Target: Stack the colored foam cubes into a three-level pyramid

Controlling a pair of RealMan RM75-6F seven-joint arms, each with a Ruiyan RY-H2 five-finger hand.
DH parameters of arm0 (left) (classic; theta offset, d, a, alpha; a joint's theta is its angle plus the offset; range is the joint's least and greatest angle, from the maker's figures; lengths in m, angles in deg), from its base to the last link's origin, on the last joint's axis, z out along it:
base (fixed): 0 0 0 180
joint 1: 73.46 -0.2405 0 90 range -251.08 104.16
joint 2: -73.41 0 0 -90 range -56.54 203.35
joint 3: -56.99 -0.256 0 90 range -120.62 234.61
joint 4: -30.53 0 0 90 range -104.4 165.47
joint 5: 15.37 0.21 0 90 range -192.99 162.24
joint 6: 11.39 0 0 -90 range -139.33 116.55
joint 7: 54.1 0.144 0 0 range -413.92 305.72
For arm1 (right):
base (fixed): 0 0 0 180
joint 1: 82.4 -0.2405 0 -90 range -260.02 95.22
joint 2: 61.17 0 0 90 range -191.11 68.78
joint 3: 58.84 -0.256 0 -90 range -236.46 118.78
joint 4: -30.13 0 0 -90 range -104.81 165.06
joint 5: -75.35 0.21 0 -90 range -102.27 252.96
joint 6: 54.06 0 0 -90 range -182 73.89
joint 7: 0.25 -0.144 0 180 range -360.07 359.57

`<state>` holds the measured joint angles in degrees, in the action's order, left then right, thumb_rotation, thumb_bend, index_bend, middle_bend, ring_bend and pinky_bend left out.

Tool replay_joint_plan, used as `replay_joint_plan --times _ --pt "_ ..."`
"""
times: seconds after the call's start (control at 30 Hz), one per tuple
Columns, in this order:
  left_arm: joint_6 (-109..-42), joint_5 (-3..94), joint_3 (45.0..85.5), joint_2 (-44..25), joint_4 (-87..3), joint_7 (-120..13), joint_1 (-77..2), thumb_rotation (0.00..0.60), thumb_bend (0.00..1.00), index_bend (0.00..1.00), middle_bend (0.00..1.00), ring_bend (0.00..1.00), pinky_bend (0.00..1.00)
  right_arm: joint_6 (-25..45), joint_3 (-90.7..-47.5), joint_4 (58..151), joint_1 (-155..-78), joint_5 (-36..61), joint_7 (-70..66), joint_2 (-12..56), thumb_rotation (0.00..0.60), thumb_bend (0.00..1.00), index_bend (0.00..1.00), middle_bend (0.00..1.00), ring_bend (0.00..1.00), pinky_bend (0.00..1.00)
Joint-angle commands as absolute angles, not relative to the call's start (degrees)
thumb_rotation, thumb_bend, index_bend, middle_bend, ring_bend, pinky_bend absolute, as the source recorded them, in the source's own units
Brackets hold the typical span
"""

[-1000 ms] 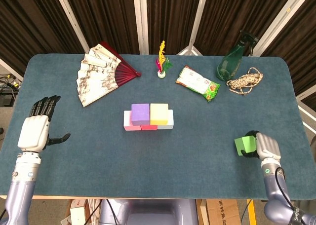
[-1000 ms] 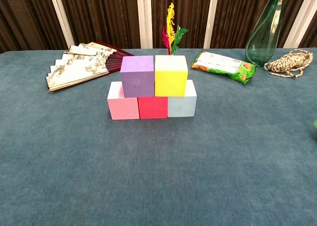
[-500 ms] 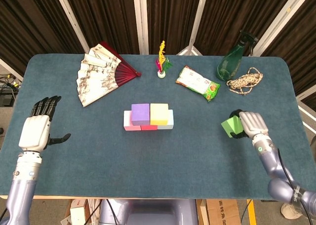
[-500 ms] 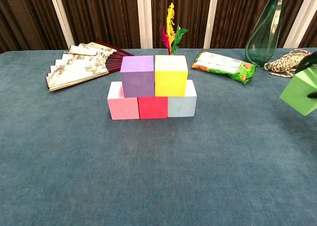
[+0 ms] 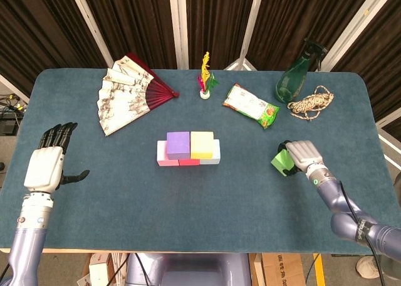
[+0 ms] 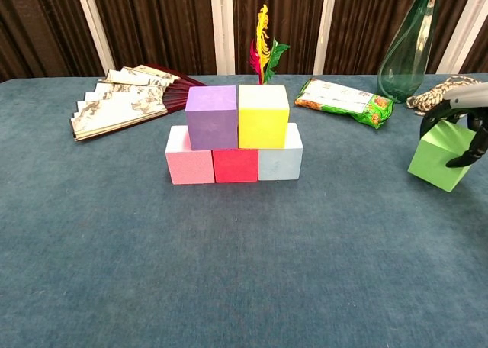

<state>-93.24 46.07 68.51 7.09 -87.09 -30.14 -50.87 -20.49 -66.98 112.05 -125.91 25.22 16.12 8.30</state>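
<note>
Now the right hand (image 5: 302,155) grips the green cube (image 6: 441,156), tilted, fingers curled over its top.

Bright even overhead light - soft shadows, sharp.

Mid tabletop (image 5: 188,198): three cubes in a row (image 6: 234,163), touching, two more cubes (image 6: 237,117) sitting on top. Behind them, left to right: fan (image 5: 128,91), feather thing (image 5: 205,78), snack bag (image 5: 250,105), bottle (image 5: 296,78), rope (image 5: 311,103). Right hand (image 5: 299,158) holds another cube (image 6: 441,155), well right of the stack.
</note>
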Motion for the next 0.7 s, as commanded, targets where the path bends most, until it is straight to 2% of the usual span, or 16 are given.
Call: replay_joint_plan --times 0.03,0.43,0.7 --pt "-93.02 45.94 68.51 7.02 -86.98 -30.18 -50.83 0.600 0.17 0.00 0.04 0.00 0.00 -20.38 -66.36 111.04 -125.60 21.72 14.14 8.84 0.600 0.31 0.39 0.32 0.37 0.55" --pt "-92.95 46.19 68.56 6.74 -87.06 -30.44 -50.95 0.600 0.17 0.00 0.04 0.00 0.00 -16.74 -65.96 109.49 -124.18 5.39 5.06 8.14 0.600 0.31 0.39 0.32 0.36 0.54" --pt "-92.86 45.96 68.59 6.45 -86.88 -30.42 -51.00 0.600 0.17 0.00 0.04 0.00 0.00 -12.95 -61.71 103.97 -125.30 -10.89 -1.59 8.10 0.600 0.31 0.39 0.32 0.36 0.51"
